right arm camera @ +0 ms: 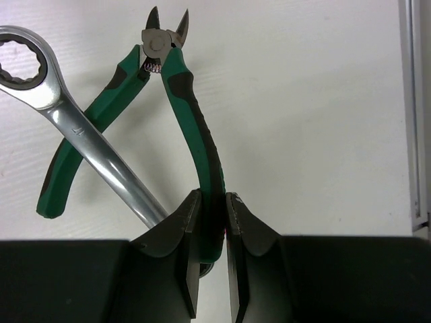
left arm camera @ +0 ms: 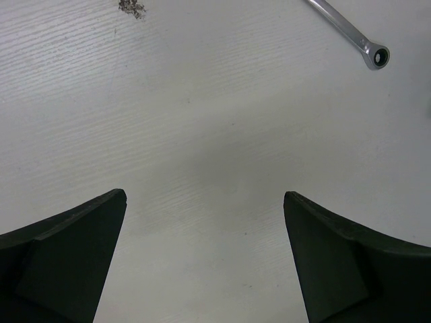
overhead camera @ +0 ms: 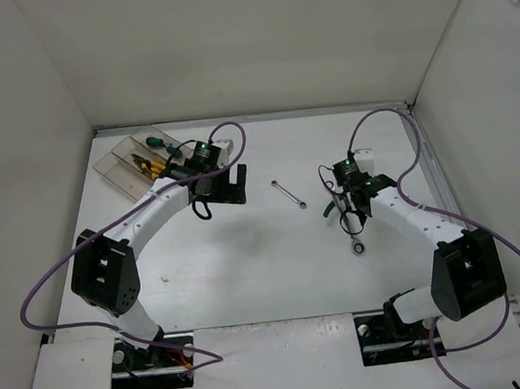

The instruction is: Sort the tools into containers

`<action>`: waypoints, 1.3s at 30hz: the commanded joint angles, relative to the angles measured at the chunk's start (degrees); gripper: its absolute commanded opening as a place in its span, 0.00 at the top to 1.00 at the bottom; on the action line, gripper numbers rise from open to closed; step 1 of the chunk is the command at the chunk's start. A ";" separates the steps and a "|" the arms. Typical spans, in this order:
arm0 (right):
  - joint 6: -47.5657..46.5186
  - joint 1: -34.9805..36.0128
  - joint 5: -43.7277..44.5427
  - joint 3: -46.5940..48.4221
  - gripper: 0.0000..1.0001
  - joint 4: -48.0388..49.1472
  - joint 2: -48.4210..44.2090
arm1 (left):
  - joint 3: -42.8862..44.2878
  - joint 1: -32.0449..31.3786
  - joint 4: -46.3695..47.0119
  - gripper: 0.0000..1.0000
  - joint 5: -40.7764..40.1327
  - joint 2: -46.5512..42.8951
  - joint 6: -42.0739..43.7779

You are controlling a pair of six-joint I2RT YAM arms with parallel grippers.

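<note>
Right wrist view: the right hand point(right arm camera: 213, 205) is pinched narrow on one handle of the green-handled cutters point(right arm camera: 185, 87), whose nose points to the top of the frame. A silver wrench point(right arm camera: 81, 131) crosses them from the upper left; its stamped mark is unreadable. Left wrist view: the left hand point(left arm camera: 204, 202) is spread wide over the desk point(left arm camera: 202, 121), holding nothing, with a second wrench point(left arm camera: 357, 37) at upper right.

Matt white table point(left arm camera: 202, 121) with fine wood-like grain. Polished, mirror-bright metal wrench point(right arm camera: 87, 141). Cutters point(right arm camera: 195, 128) with smooth green-and-black plastic grips and dull dark metal head. Clear glossy plastic bins point(overhead camera: 112, 166) at the table's far-left corner.
</note>
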 commanded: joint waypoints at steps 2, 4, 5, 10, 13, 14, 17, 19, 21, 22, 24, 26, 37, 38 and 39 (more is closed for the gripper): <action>2.28 5.01 11.85 5.47 1.00 -1.67 -2.60 | 2.98 -0.66 2.53 0.00 1.20 -1.06 -0.87; 2.81 7.56 14.32 7.04 1.00 -3.86 -1.73 | 2.89 -0.66 2.70 0.00 1.20 -1.15 -1.04; 3.07 8.44 17.03 7.66 1.00 -4.66 -0.94 | 2.89 -0.66 2.62 0.00 1.20 -1.24 -1.13; 4.92 14.76 26.87 13.10 1.00 -10.89 2.67 | 2.19 -1.19 3.06 0.00 1.20 -1.85 -1.22; 7.11 19.42 32.95 16.62 1.00 -15.90 5.65 | 1.40 -1.19 3.50 0.00 1.03 -2.64 -1.13; 9.21 21.70 34.27 17.42 1.00 -17.13 6.10 | 1.13 -1.19 3.67 0.00 0.94 -2.91 -1.04; 12.29 24.08 36.39 20.05 1.00 -20.92 7.07 | 0.95 -1.19 3.67 0.00 0.85 -3.00 -1.04; 12.83 25.84 38.23 21.20 1.00 -21.36 7.07 | 0.87 -1.19 3.76 0.00 0.94 -3.17 -1.04; 13.79 26.99 40.33 22.95 1.00 -22.50 7.24 | 0.87 -1.19 3.85 0.00 0.94 -3.35 -1.04; 14.58 27.95 41.04 23.66 1.00 -23.29 7.50 | 0.87 -1.19 3.85 0.00 0.94 -3.44 -1.04; 16.95 29.01 42.80 25.42 1.00 -25.40 7.33 | 0.87 -1.19 3.85 0.00 0.94 -3.70 -1.13; 17.75 29.62 42.55 26.65 1.00 -26.11 6.72 | 0.78 -1.19 3.85 0.00 1.02 -3.70 -1.04; 11.10 32.53 36.23 24.73 1.00 -17.53 -0.04 | 0.87 -1.19 8.32 0.02 11.38 -6.16 -2.88; 9.51 32.53 33.00 23.85 1.00 -15.84 -0.84 | 1.13 -1.19 9.03 0.03 14.01 -6.86 -3.15; 6.62 32.62 31.40 23.14 1.00 -14.35 -2.24 | 1.30 -1.19 10.77 0.04 15.60 -6.95 -3.32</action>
